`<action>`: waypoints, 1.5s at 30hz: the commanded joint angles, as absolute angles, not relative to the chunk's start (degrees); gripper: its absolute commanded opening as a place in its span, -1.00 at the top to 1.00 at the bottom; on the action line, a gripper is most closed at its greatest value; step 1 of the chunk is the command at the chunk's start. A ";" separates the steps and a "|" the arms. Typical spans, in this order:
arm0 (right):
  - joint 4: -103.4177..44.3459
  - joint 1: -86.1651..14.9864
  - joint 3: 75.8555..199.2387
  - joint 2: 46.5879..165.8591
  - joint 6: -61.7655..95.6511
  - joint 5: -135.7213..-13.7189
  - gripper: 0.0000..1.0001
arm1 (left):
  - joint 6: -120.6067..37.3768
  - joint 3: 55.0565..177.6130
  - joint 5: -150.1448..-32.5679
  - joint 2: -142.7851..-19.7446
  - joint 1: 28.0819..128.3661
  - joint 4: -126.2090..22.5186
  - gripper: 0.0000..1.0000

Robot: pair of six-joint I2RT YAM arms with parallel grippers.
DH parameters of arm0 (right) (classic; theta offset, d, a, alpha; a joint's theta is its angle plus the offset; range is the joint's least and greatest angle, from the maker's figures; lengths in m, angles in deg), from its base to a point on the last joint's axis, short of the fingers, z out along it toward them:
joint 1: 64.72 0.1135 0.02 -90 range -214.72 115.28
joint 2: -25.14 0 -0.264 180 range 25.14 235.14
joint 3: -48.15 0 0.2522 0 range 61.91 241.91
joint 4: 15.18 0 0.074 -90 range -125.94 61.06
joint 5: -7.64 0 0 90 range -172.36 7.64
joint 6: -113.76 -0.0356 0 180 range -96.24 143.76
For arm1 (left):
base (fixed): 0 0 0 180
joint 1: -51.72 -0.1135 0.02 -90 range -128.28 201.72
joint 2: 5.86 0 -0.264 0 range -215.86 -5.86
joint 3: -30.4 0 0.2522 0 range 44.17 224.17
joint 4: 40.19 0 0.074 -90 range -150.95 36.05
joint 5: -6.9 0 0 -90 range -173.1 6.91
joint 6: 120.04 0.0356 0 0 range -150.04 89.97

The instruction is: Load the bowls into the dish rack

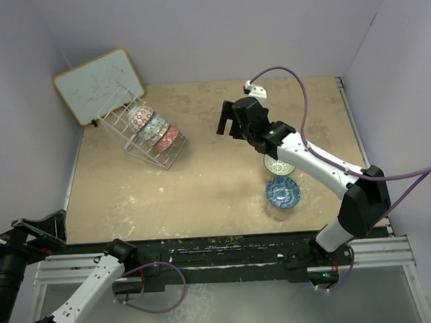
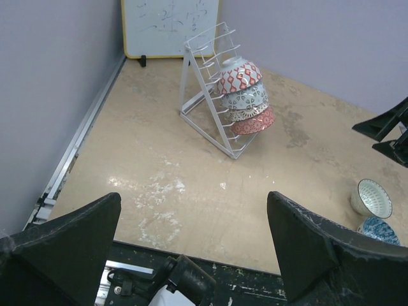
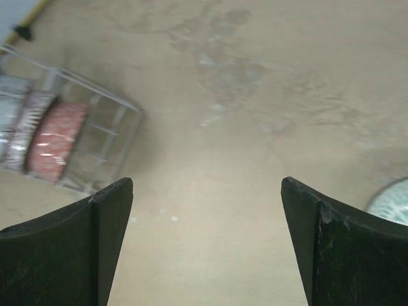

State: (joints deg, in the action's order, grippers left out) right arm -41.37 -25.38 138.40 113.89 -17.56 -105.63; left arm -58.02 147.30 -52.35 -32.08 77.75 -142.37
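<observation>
rack [image 1: 119, 116] part filled | pale bowl [image 1: 279, 167], blue bowl [image 1: 283, 192] on desk [image 1: 202, 191] | right jaws wide, empty; left jaws wide | rim to be pinched, bowl tilted into free slot

Rack [image 1: 119, 112] w/ 4 bowls [image 1: 154, 128] left, loose pair [image 1: 283, 192] rt.

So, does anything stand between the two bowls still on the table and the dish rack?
Nothing visible does. The table between the cream bowl, the blue bowl and the dish rack is bare. The right tool hovers open above that stretch, and its arm overhangs the cream bowl's edge.
</observation>
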 commanded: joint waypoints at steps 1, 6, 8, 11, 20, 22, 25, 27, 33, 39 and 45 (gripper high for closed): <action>-53.63 -30.03 138.22 114.55 -11.60 -107.79 -1.00 | -57.87 147.19 -51.77 -32.80 78.18 -139.69 -0.98; -54.39 -34.95 134.38 113.20 -11.27 -104.91 -0.63 | -58.13 147.05 -51.06 -32.61 78.68 -140.55 -0.98; -54.77 -35.92 133.40 113.39 -11.02 -104.22 -0.51 | -58.36 146.64 -50.75 -32.30 79.03 -140.56 -0.98; -55.62 -36.41 132.05 115.00 -10.95 -103.60 -0.47 | -58.74 145.83 -50.31 -31.69 79.61 -140.27 -0.98; -54.49 -36.49 125.90 115.26 -13.06 -103.50 -0.30 | -60.52 144.26 -48.34 -30.53 81.66 -141.23 -0.98; -54.16 -36.50 125.26 115.89 -13.13 -103.41 -0.29 | -60.61 144.27 -48.09 -30.40 81.94 -141.22 -0.98; -53.53 -36.59 124.87 117.09 -13.11 -103.43 -0.14 | -60.62 144.31 -47.81 -30.33 82.09 -141.22 -0.98; -53.14 -36.75 124.84 117.73 -12.96 -103.41 0.00 | -60.62 144.49 -47.85 -30.30 82.13 -141.43 -0.98; -52.59 -37.33 125.02 120.18 -12.01 -103.21 0.10 | -61.40 144.62 -47.55 -30.06 82.15 -142.27 -0.98; -52.23 -37.69 124.62 121.19 -11.58 -103.49 0.22 | -61.81 144.62 -47.50 -29.86 82.22 -142.54 -0.98; -52.14 -37.91 123.80 121.30 -11.12 -104.14 0.41 | -62.20 144.52 -47.73 -29.69 82.22 -142.54 -0.98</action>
